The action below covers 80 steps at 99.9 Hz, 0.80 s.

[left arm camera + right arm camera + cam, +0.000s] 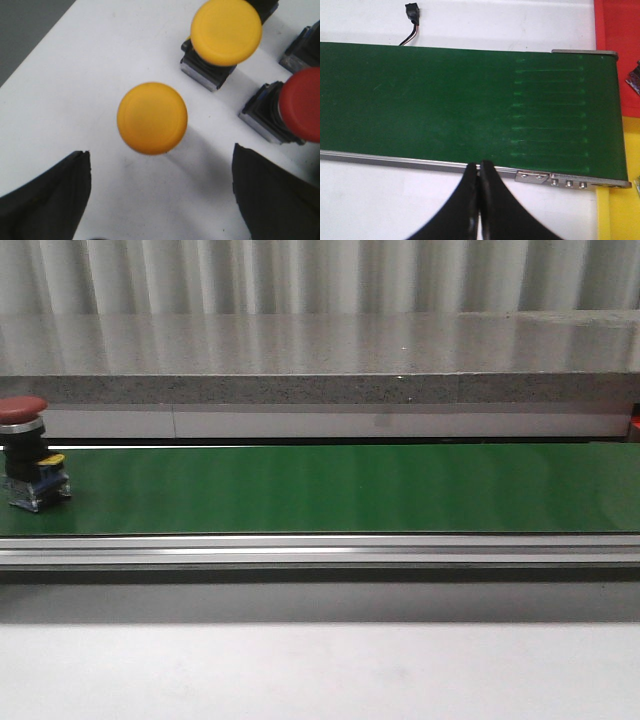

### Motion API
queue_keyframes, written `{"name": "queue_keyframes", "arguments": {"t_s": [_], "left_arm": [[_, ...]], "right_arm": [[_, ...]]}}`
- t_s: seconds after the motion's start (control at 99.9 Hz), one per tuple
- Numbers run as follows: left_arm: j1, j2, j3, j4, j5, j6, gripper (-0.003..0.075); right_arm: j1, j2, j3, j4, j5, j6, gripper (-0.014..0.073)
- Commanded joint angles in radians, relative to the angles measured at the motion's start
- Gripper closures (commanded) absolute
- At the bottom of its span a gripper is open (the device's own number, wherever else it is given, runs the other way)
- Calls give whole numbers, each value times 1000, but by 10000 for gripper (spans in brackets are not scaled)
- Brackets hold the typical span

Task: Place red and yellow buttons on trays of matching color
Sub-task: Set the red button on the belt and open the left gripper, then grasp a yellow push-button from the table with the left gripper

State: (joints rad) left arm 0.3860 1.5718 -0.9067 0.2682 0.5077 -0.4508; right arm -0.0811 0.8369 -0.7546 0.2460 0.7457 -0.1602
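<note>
Belt is green, runs across the front view, with one red button standing upright at its far left end, red cap up, black body, blue and yellow base. Rest of the belt surface shows nothing on it.

Left gripper is wide open above the white desk, holding nothing. Its two dark fingers sit either side of the gap. A yellow button stands upright just ahead of that gap, cap facing the camera, not touched by either finger. Second yellow button stands further out, metal base visible under the cap. Another red button stands beside it, near the other finger, partly cut off by the frame edge. A further dark base shows at the frame edge, can't tell its colour.

Right gripper is fully closed, fingertips pressed together, nothing between them. It hangs over the white desk just at the belt's metal side rail. Red tray lies past the belt's end, yellow tray next to it at the near corner. Small black connector on a cable lies on the desk beyond the belt's far side.
</note>
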Motion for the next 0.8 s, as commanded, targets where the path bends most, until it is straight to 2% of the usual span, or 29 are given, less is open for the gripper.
{"name": "queue_keyframes", "arguments": {"t_s": [0.0, 0.791], "left_arm": [[2, -1, -55, 20, -44, -9, 164], [7, 131, -105, 69, -88, -9, 166]], "right_arm": [[2, -6, -26, 10, -44, -11, 661], [2, -6, -26, 10, -44, -11, 661]]}}
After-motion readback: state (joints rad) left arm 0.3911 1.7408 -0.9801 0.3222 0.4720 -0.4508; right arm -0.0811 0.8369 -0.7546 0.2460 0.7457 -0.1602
